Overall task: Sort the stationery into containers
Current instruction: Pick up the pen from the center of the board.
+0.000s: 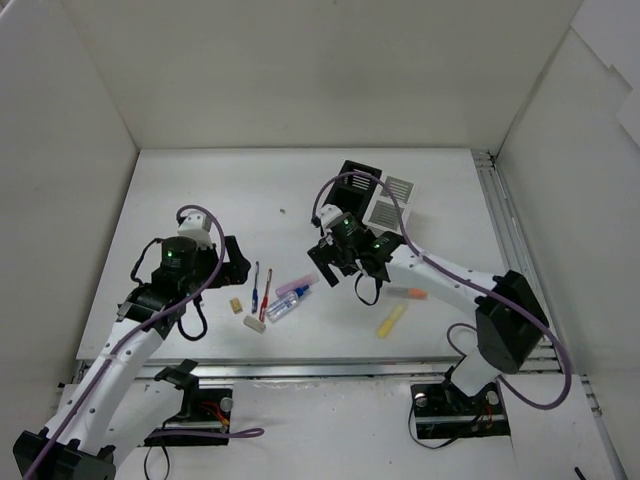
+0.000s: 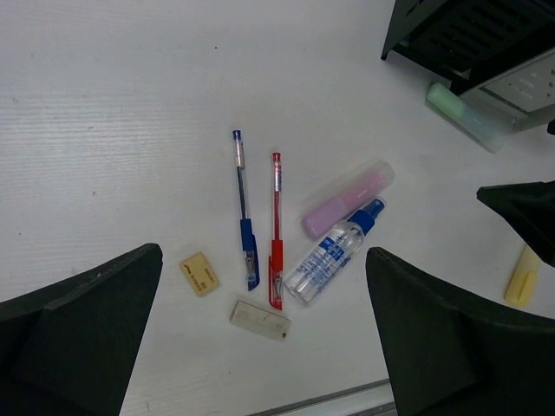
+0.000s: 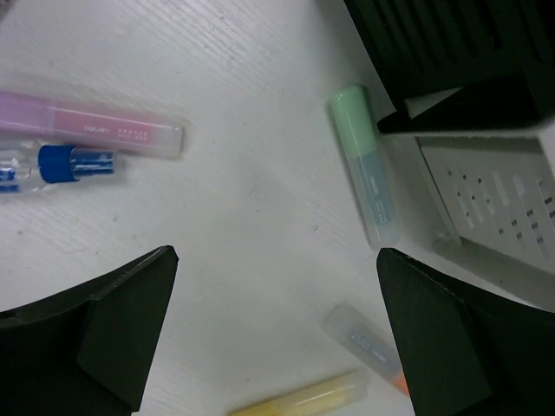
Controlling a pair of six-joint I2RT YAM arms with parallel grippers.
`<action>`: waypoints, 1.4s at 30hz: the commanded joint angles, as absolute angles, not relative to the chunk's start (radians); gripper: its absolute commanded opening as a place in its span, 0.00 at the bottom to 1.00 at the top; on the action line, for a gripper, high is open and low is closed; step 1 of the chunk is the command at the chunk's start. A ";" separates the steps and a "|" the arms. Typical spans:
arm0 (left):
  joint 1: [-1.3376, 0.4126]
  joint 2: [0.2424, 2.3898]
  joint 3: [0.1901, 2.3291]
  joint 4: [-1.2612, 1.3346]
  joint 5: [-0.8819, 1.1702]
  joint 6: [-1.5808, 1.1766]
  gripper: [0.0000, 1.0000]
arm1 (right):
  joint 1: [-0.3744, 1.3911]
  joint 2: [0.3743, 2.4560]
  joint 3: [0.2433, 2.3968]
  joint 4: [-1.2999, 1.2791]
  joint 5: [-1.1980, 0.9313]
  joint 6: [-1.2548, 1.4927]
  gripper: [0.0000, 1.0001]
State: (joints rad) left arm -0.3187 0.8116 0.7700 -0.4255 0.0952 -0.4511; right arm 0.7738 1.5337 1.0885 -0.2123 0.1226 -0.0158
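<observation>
The stationery lies between the two arms. A blue pen [image 2: 244,208], a red pen [image 2: 276,230], a pink marker [image 2: 347,199] and a clear blue-capped tube [image 2: 334,253] lie side by side. A beige eraser [image 2: 199,273] and a white eraser [image 2: 259,319] sit just in front of them. My left gripper [image 2: 264,282] is open and empty above these items. My right gripper [image 3: 276,253] is open and empty above bare table. A yellow stick [image 3: 303,400] and an orange-tipped marker [image 3: 368,342] lie below it. A green highlighter [image 3: 366,165] lies against the black box [image 1: 360,180] and the white box [image 1: 392,203].
White walls enclose the table on the left, back and right. A metal rail [image 1: 330,368] runs along the near edge. Purple cables loop over both arms. The right gripper's finger [image 2: 525,217] shows at the right edge of the left wrist view.
</observation>
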 commanded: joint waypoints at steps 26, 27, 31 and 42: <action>-0.321 0.795 0.745 -0.362 0.049 -0.408 1.00 | 0.620 1.957 1.338 -0.183 0.008 -0.106 0.97; -0.321 0.795 0.744 -0.362 0.045 -0.407 1.00 | 0.614 1.976 1.342 -0.181 0.008 -0.095 0.97; -0.321 0.799 0.749 -0.364 0.043 -0.407 1.00 | 0.609 1.994 1.345 -0.183 -0.021 -0.092 0.97; -0.330 0.801 0.758 -0.367 0.038 -0.399 1.00 | 0.727 1.901 1.215 -0.167 0.098 -0.045 0.88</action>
